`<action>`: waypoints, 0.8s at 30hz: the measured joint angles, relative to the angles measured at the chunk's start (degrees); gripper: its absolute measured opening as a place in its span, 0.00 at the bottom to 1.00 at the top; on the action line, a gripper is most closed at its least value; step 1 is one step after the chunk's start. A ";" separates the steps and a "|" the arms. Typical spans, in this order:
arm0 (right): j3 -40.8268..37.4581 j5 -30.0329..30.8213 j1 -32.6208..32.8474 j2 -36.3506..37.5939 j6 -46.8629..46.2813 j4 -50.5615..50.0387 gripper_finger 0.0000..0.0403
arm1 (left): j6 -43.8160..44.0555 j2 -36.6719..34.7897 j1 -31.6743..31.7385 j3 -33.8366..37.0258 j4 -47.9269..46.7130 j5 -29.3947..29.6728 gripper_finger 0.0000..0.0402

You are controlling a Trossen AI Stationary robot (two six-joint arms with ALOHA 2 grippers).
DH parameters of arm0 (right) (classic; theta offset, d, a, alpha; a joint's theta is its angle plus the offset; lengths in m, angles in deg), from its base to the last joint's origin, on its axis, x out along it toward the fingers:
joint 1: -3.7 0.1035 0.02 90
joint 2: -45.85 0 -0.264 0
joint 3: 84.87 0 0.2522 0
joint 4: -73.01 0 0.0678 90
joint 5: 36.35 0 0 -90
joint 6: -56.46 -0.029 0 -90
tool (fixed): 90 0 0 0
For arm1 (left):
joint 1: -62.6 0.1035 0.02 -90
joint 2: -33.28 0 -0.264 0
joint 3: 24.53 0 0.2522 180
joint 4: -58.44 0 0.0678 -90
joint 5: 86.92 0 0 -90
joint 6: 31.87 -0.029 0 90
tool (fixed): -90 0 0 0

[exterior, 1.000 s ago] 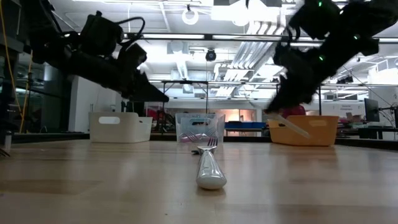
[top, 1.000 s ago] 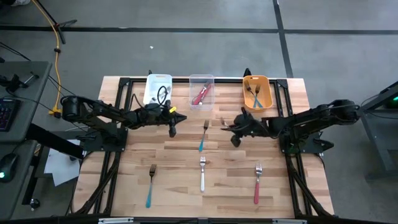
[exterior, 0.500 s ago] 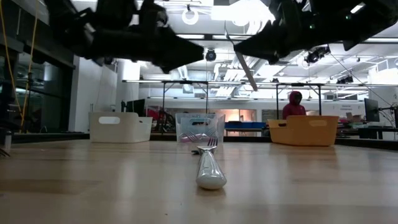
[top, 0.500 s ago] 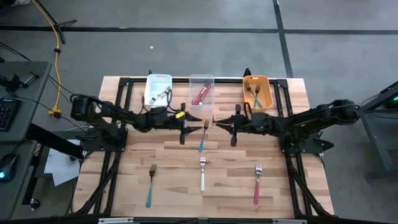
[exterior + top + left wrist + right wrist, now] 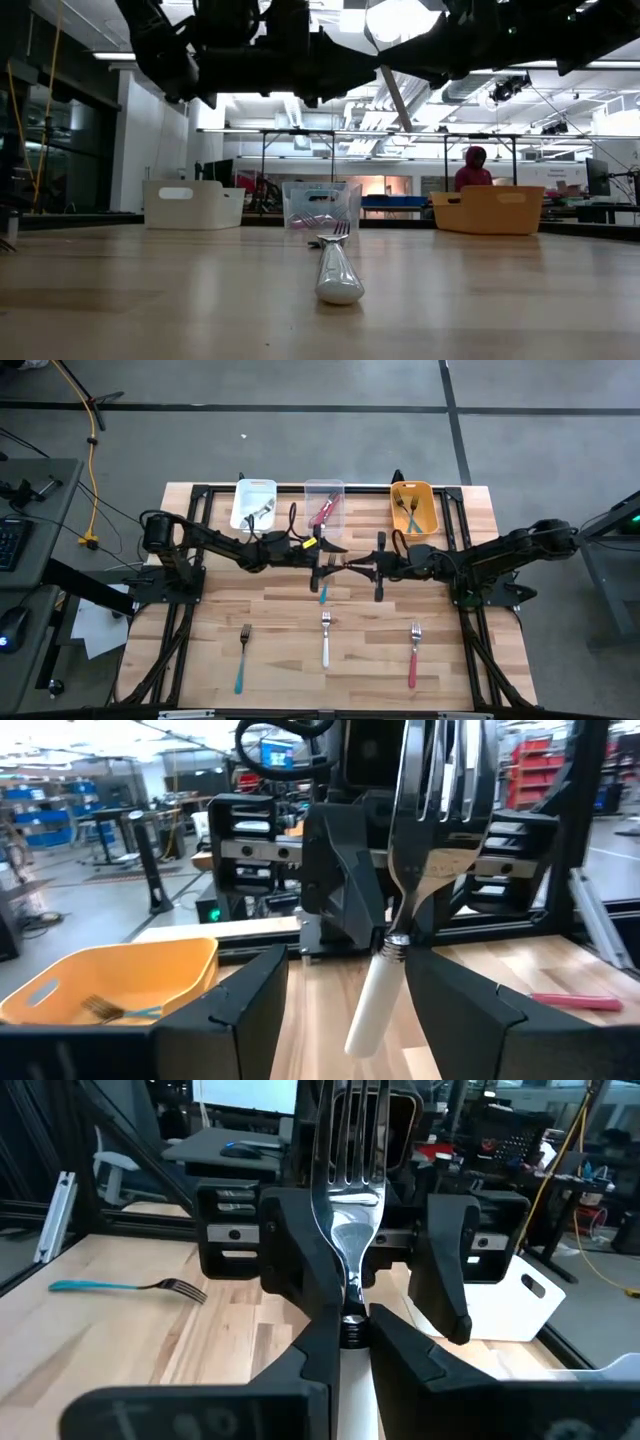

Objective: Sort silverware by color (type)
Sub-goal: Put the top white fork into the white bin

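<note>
Both arms meet above the middle of the table, slightly below frame centre in the high view. The right gripper (image 5: 352, 1342) is clenched on a white-handled fork (image 5: 400, 945), pinching it at the neck where the metal head joins the handle; the tines point upward in both wrist views. The left gripper (image 5: 345, 990) stands released, its two fingers (image 5: 240, 1010) spread on either side of that fork's white handle without visibly touching it.

In the high view, the two grippers face each other tip to tip at frame centre, directly over a teal-handled fork (image 5: 323, 592) lying on the wood.

Along the lower part of the high view lie three more forks, well apart: a second teal-handled fork (image 5: 241, 660) at lower left, a white fork (image 5: 325, 641) at lower centre, and a red-pink fork (image 5: 413, 657) at lower right.

Along the table's upper edge stand three bins: a white bin (image 5: 254, 503) at left holding silverware whose handle colour cannot be told, a clear bin (image 5: 323, 490) at centre with red-pink handles inside, and an orange bin (image 5: 413, 508) at right with teal-handled forks.

In the low view, a person in a red hood (image 5: 474, 168) shows behind the orange bin.
</note>
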 joint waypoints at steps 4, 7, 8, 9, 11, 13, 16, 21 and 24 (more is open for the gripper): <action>0.00 -0.39 0.04 -0.02 0.59 0.53 0.08 | 0.59 -0.07 -0.04 0.17 0.35 -1.13 0.49; 0.00 -0.33 0.02 -0.07 0.82 0.88 0.08 | 1.11 -0.17 -0.07 0.30 0.45 -1.18 0.49; 0.00 -0.31 0.02 -0.07 0.88 0.85 0.08 | 1.11 -0.17 -0.09 0.32 0.43 -1.22 0.49; 0.00 -0.24 0.02 -0.09 0.90 0.84 0.08 | 1.11 -0.17 -0.07 0.32 0.40 -1.26 0.49; 0.02 -0.20 0.02 -0.09 0.90 0.84 0.08 | 1.11 -0.17 -0.07 0.32 0.40 -1.59 0.49; 0.02 -0.20 0.02 -0.09 0.92 0.84 0.08 | 0.87 -0.19 -0.07 0.32 0.40 -1.76 0.49; 0.07 -0.15 0.00 -0.09 1.49 0.96 0.08 | 0.66 -0.48 -0.07 0.32 0.27 -1.98 0.49; 0.08 -0.23 0.00 -0.13 1.97 0.88 0.08 | 0.63 -0.48 -0.07 0.32 0.00 -3.43 0.49; 0.09 -0.26 0.00 -0.13 1.97 0.86 0.08 | 0.62 -0.48 -0.04 0.32 -0.03 -4.09 0.49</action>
